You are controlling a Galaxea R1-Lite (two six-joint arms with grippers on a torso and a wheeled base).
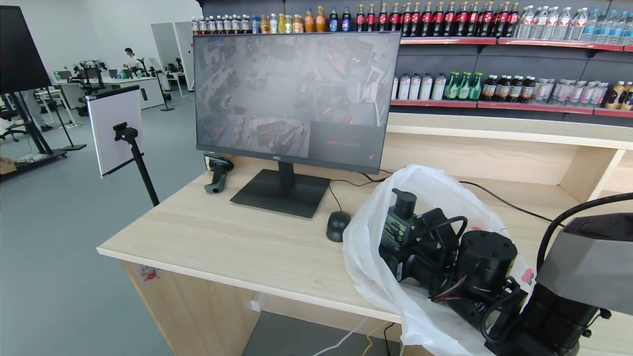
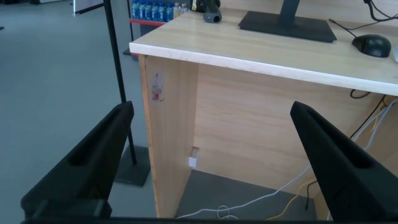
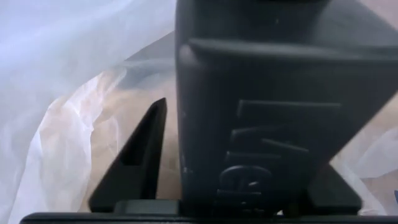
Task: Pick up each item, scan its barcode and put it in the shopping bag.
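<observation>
**Letting go of a black item inside the bag**

The right gripper (image 3: 211, 124) is opening around a black, hard-moulded block with raised lettering (image 3: 280, 93). One finger (image 3: 140, 162) lies against its side, within the thin white plastic shopping bag (image 1: 376, 277). The block looks rigid and smooth, likely slippery, and best held by its flat sides; the bag is flimsy. The head view places the bag on the pale wooden counter (image 1: 222, 242). The left wrist view shows the left gripper (image 2: 211, 109) spread wide, low beside the counter's end.
</observation>
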